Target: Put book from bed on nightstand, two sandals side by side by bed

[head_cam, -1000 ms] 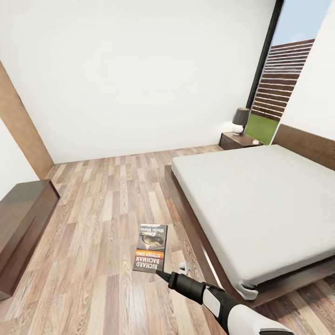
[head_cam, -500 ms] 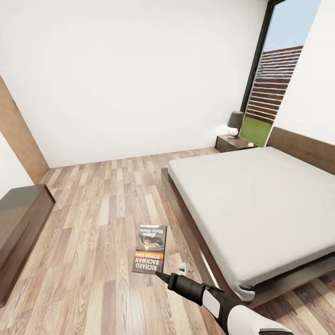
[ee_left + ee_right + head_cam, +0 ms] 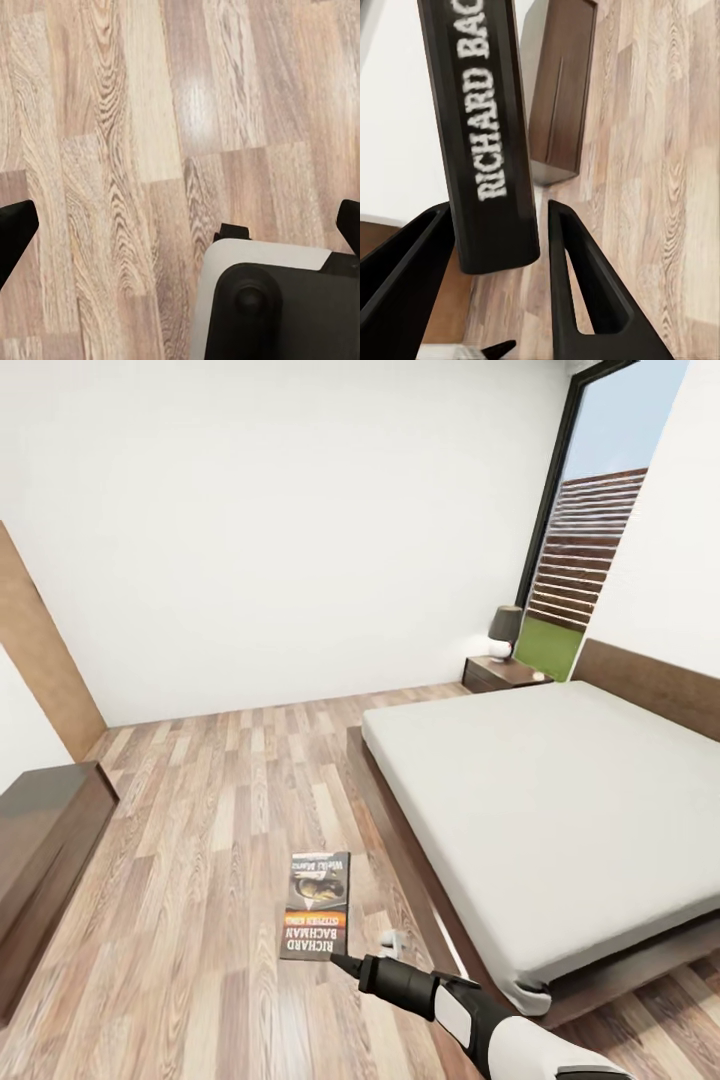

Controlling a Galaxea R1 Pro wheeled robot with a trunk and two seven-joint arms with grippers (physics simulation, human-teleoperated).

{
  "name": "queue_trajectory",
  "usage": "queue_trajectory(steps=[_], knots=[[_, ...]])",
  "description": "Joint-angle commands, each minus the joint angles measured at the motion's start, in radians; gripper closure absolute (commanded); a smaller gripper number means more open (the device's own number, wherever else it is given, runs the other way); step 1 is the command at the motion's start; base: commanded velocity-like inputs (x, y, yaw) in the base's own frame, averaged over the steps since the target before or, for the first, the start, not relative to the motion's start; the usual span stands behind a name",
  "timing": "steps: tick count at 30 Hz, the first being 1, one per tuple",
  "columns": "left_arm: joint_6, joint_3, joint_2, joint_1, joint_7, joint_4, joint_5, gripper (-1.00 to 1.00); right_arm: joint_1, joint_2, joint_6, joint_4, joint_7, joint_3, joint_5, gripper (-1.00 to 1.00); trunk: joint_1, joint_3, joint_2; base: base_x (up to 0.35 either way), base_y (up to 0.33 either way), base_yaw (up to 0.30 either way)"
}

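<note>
Head view: the right gripper (image 3: 340, 963), low in the frame, pinches the book (image 3: 317, 905) by its bottom edge, held above the wood floor (image 3: 220, 840) left of the bed (image 3: 540, 810). The nightstand (image 3: 503, 673) sits upper right. The left gripper's (image 3: 180, 229) fingertips stand spread.

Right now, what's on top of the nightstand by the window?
On the nightstand stands a lamp with a dark shade, and a small pale object too small to identify lies near its edge. The right pincer holds the book.
</note>
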Motion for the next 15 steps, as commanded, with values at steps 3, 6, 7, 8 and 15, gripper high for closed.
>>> queue_trajectory(steps=[3,6,7,8,15], knots=[[-0.002,-0.008,0.0,0.0,0.006,-0.001,0.003,-1.0,-0.001,0.0,0.001,0.0,0.002,-0.004,0.007,1.0,0.001,-0.001,-0.002,0.147,0.118,0.0],[-0.002,-0.008,0.0,0.0,0.006,-0.001,0.003,-1.0,-0.001,0.001,-0.012,0.002,0.002,-0.004,0.011,1.0,0.001,0.0,-0.002,0.185,0.144,0.0],[-0.002,-0.008,0.0,0.0,0.006,-0.001,0.003,-1.0,-0.001,0.001,-0.016,0.003,0.002,-0.004,0.013,1.0,0.001,0.0,-0.002,0.164,0.116,0.0],[-0.002,-0.008,0.0,0.0,0.006,-0.001,0.003,-1.0,-0.001,0.001,-0.018,0.005,0.002,-0.003,0.014,1.0,0.001,0.001,-0.002,0.136,0.092,0.0],[-0.003,-0.008,0.0,0.0,0.006,-0.001,0.003,-1.0,-0.001,0.001,-0.029,0.009,0.001,-0.003,0.017,1.0,0.001,0.009,-0.002,0.073,0.05,0.0]])
